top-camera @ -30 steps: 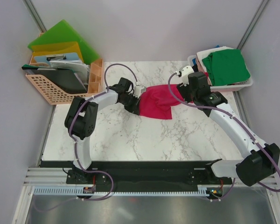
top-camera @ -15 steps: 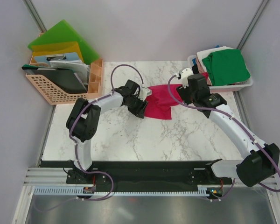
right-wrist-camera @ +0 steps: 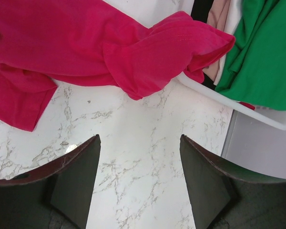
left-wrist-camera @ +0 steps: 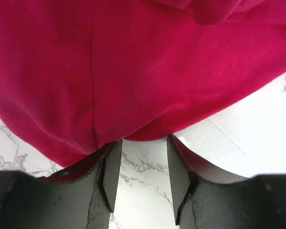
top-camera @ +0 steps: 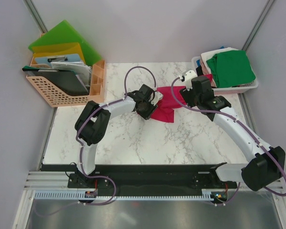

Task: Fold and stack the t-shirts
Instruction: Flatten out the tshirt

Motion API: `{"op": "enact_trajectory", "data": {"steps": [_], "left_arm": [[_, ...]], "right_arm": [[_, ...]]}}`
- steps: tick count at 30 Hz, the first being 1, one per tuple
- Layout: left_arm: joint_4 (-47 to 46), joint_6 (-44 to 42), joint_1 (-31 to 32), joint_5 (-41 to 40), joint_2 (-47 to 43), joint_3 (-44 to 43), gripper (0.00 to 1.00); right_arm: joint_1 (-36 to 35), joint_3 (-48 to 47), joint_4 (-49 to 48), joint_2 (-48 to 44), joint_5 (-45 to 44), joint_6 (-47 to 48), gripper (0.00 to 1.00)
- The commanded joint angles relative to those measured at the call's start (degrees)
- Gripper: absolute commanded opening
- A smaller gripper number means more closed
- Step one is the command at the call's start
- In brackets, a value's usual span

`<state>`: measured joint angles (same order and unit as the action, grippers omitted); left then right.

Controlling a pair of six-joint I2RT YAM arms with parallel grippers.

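A crimson-pink t-shirt (top-camera: pixel 166 106) lies bunched on the marble table between the two arms; one fold of it (right-wrist-camera: pixel 181 43) reaches up onto the rim of the white basket. My left gripper (top-camera: pixel 151 105) is at the shirt's left edge, open, with only marble between its fingers (left-wrist-camera: pixel 144 143); the cloth's hem (left-wrist-camera: pixel 133 71) hangs just past the fingertips. My right gripper (top-camera: pixel 189 98) hovers open over bare marble (right-wrist-camera: pixel 139 138) near the shirt's right end. A green t-shirt (top-camera: pixel 231 67) tops the pile in the basket, with beige-pink, white and black cloth (right-wrist-camera: pixel 214 19) showing beside it.
The white basket (top-camera: pixel 250 87) stands at the back right corner, its rim (right-wrist-camera: pixel 229 102) close to my right fingers. A peach crate (top-camera: pixel 57 93) with green (top-camera: pixel 62 36) and yellow folders stands at the back left. Grey walls close in the table.
The left gripper has let go of the shirt's left edge, opened, and moved right. The shirt lies much as before. The right arm has barely moved.
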<state>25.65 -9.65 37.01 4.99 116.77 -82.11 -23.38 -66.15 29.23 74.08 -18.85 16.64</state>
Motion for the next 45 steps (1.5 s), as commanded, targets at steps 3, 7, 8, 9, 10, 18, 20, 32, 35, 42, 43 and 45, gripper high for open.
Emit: {"op": "enact_trajectory", "data": {"steps": [3,7,8,9,10,18,20,32,35,42,43,45], "left_arm": [[-1.1,2.6,0.6,-3.7,-6.6,1.1,0.48],[-0.8,3.6,2.5,-2.3,-11.6,3.3,0.48],[-0.7,3.6,3.1,-3.1,-11.8,3.5,0.50],[-0.8,3.2,3.7,-3.8,-12.0,3.5,0.51],[-0.9,3.0,4.9,-4.7,-11.7,3.4,0.52],[-1.1,1.1,8.7,-11.8,-2.4,-3.1,0.53],[-1.7,1.0,9.0,-11.9,0.0,-4.2,0.54],[-1.2,-1.3,8.9,-10.4,6.4,-11.5,0.50],[1.2,-0.6,8.9,-8.3,8.3,-12.6,0.34],[2.7,-0.4,8.9,-7.8,9.4,-11.7,0.02],[2.7,-0.4,8.9,-7.9,8.7,-11.2,0.02],[2.7,-0.7,8.9,-8.1,7.9,-10.8,0.02]], "right_arm": [[0.1,0.3,-2.2,-0.2,0.1,-0.6,0.75],[0.1,0.3,-2.7,0.7,0.6,-0.9,0.75],[0.1,0.2,-2.7,0.9,0.8,-1.0,0.75],[0.1,0.1,-2.8,1.1,0.8,-1.1,0.75],[0.1,0.1,-2.8,1.7,0.9,-1.1,0.75],[0.1,0.1,-2.8,2.1,0.2,-1.1,0.75],[0.1,0.3,-2.8,2.0,0.0,-1.1,0.75],[0.1,2.6,-2.7,-0.2,-0.7,-0.7,0.75],[0.1,2.5,-2.9,-0.9,0.3,-0.7,0.75],[0.1,2.4,-3.0,-0.4,0.7,-0.6,0.75],[0.2,2.6,-3.0,-0.3,0.7,-0.6,0.75],[0.0,3.0,-3.4,-0.3,0.7,-0.6,0.75]]}}
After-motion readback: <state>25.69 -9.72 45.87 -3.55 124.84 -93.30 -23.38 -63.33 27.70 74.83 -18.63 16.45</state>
